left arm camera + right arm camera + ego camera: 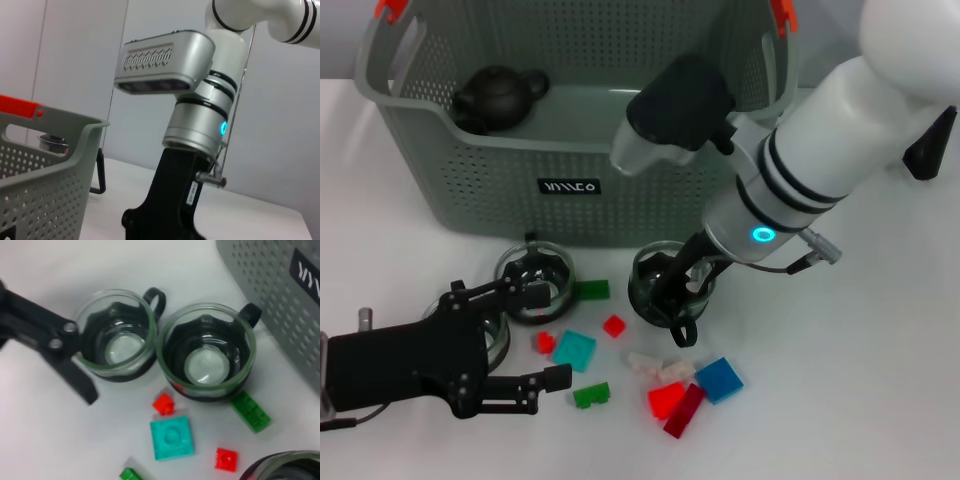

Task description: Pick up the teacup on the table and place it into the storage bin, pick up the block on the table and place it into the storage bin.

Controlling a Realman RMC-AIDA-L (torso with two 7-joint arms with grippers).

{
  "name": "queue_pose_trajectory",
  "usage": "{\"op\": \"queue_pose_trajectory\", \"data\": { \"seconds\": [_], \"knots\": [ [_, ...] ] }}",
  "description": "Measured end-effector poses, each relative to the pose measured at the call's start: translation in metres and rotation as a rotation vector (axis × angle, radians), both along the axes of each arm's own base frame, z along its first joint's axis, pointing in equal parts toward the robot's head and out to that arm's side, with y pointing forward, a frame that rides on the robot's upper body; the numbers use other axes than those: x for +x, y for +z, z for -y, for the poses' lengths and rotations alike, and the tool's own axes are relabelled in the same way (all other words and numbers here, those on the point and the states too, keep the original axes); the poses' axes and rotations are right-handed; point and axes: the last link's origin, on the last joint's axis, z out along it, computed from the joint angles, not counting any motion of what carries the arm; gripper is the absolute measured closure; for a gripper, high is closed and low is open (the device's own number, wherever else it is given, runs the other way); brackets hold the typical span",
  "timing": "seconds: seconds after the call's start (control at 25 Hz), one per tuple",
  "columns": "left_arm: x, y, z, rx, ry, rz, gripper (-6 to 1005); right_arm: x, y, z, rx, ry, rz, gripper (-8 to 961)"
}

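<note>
The right claw reaches down into a glass teacup standing on the white bench just in front of the storage bin; its dark fingers sit at the cup's rim, but whether they are pinched on the glass or parted I cannot tell. From that cup, at about nine o'clock in the head view, stand two more glass teacups, one close to the bin's front wall and another partly hidden behind the left claw, making three cups on the bench. The left claw hovers above the bench at the seven o'clock side of the scene, its two black fingers spread wide apart, gripping nothing. Between the claws and toward six o'clock the blocks are scattered: two green pieces and, one teal square, three small or mid red ones, one dark red bar, one blue square and a pale clear piece. The bin stands at twelve o'clock, with two orange handle clips and a black label on its front; inside lies one dark teapot.
</note>
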Motion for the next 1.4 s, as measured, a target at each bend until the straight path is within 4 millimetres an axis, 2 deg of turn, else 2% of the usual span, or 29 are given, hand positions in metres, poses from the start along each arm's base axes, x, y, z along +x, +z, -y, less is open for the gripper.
{"op": "queue_pose_trajectory", "data": {
  "seconds": [0.16, 0.4, 0.56, 0.72, 0.76, 0.8, 0.96, 1.12, 1.24, 1.4],
  "knots": [
    [0.000, 0.000, 0.000, 0.000, 0.001, 0.000, 102, -0.003, 0.014, 0.003, -0.007, -0.014, -0.019, 892],
    [0.001, 0.000, 0.001, -0.004, -0.005, 0.005, 103, -0.024, 0.057, 0.011, -0.011, -0.009, -0.069, 893],
    [0.001, 0.000, 0.000, -0.005, -0.006, 0.007, 103, -0.051, 0.090, 0.018, 0.001, 0.028, -0.114, 893],
    [0.002, 0.000, 0.000, -0.006, -0.007, 0.007, 104, -0.087, 0.121, 0.024, 0.020, 0.104, -0.217, 892],
    [0.002, 0.000, 0.000, -0.005, -0.007, 0.007, 104, -0.104, 0.135, 0.023, 0.024, 0.137, -0.293, 892],
    [0.001, 0.000, 0.000, -0.005, -0.007, 0.007, 104, -0.104, 0.135, 0.023, 0.024, 0.137, -0.293, 892],
    [0.001, -0.001, 0.000, -0.009, -0.007, -0.002, 104, -0.131, 0.155, 0.015, 0.066, 0.224, -0.404, 892],
    [-0.002, -0.003, -0.003, -0.003, 0.006, -0.026, 105, -0.146, 0.162, 0.000, 0.146, 0.294, -0.458, 893],
    [-0.008, -0.006, -0.006, 0.007, 0.033, -0.070, 105, -0.146, 0.160, -0.014, 0.208, 0.306, -0.468, 893],
    [-0.011, -0.009, -0.008, 0.006, 0.047, -0.100, 105, -0.134, 0.147, -0.038, 0.267, 0.282, -0.451, 893]
  ]
}}
